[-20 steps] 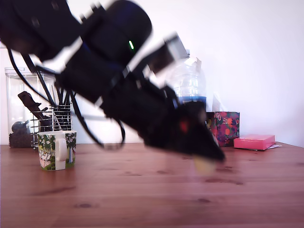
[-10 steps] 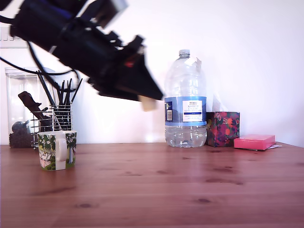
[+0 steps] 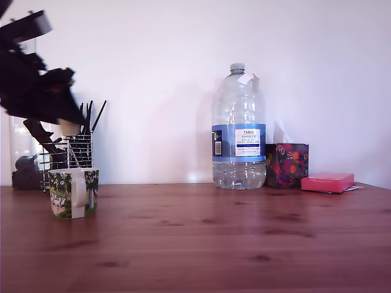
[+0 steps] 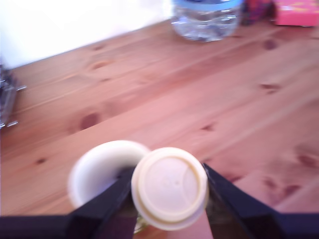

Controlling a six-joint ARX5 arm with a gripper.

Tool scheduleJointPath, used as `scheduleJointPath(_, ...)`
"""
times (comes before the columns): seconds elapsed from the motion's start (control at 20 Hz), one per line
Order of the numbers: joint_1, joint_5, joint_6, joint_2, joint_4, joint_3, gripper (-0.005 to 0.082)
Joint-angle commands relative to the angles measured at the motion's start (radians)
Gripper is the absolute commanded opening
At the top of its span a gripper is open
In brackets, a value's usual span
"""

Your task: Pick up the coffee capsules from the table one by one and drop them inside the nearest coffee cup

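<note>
My gripper [image 3: 70, 126] hangs at the exterior view's left, well above the coffee cup [image 3: 73, 193], a white mug with a green foliage print and a white handle. It is shut on a cream-beige coffee capsule [image 3: 69, 127]. In the wrist view the capsule [image 4: 169, 186] shows its round flanged face between the two black fingers [image 4: 108, 204], and the cup's white rim [image 4: 102, 167] lies just beyond and below it, partly covered. A dark navy capsule is not in view.
Behind the cup stands a wire utensil holder [image 3: 67, 154] with black sticks, next to a clear jar [image 3: 21, 146]. A large water bottle [image 3: 238, 131], a floral tissue box [image 3: 287, 165] and a pink box [image 3: 327, 182] line the back right of the wooden table [image 3: 214, 238].
The arm has swung from low over the table's right middle up and across to the exterior view's left, carrying the cream-beige capsule to above the cup.
</note>
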Motion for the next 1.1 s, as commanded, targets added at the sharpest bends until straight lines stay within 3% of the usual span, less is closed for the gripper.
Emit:
scheduleJointPath(0.0, 0.028, 0.005, 0.005, -0.002, 0.008, -0.001, 0.0268)
scheduleJointPath(0.3, 0.048, -0.015, 0.001, -0.001, 0.016, 0.000, 0.0268)
scheduleJointPath(0.45, 0.048, -0.026, -0.026, 0.028, -0.014, 0.039, 0.0268)
scheduleJointPath(1.05, 0.048, -0.048, -0.033, 0.410, -0.483, 0.523, 0.0268)
